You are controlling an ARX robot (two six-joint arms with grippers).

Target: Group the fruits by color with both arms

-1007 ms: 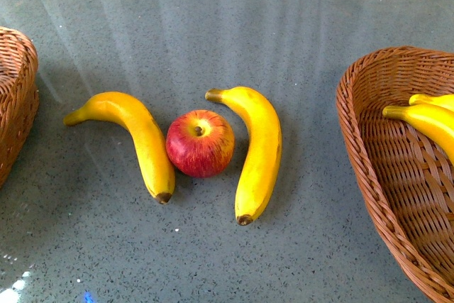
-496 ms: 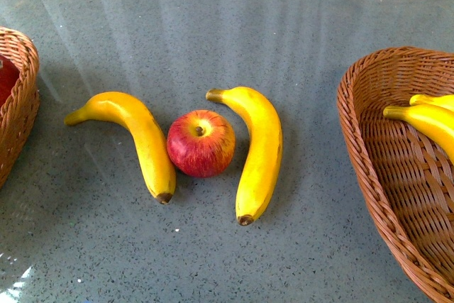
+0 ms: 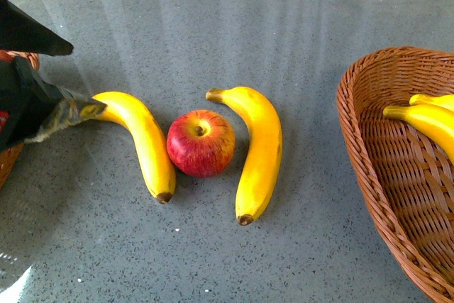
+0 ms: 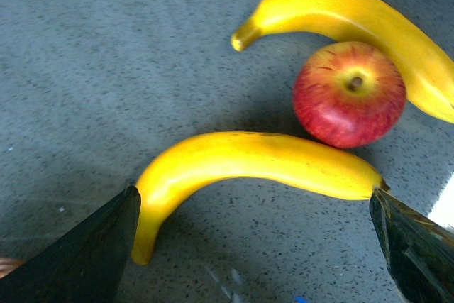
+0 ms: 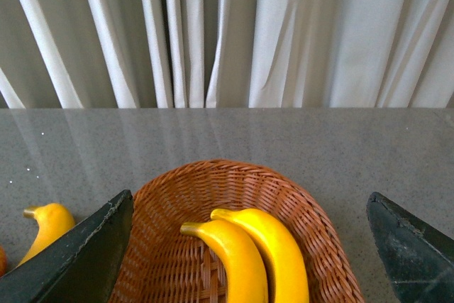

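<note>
On the grey table lie a red apple (image 3: 201, 143) and two yellow bananas, the left one (image 3: 142, 143) and the right one (image 3: 259, 154), on either side of it. My left gripper (image 3: 85, 79) is open at the left edge, its black fingers by the left banana's stem end. In the left wrist view that banana (image 4: 248, 164) lies just beyond the open left gripper (image 4: 253, 200), with the apple (image 4: 349, 94) behind it. My right gripper (image 5: 250, 199) is open above the right basket (image 5: 298, 204), where two bananas (image 5: 248, 260) lie.
The right wicker basket (image 3: 369, 168) stands at the right edge with its bananas (image 3: 425, 118). A strip of a left wicker basket (image 3: 7, 164) shows behind the left gripper. White curtains (image 5: 213, 33) hang beyond the table's far edge.
My left gripper has come into the front view from the left and now covers the left basket and the left banana's stem. The fruits have not moved.
</note>
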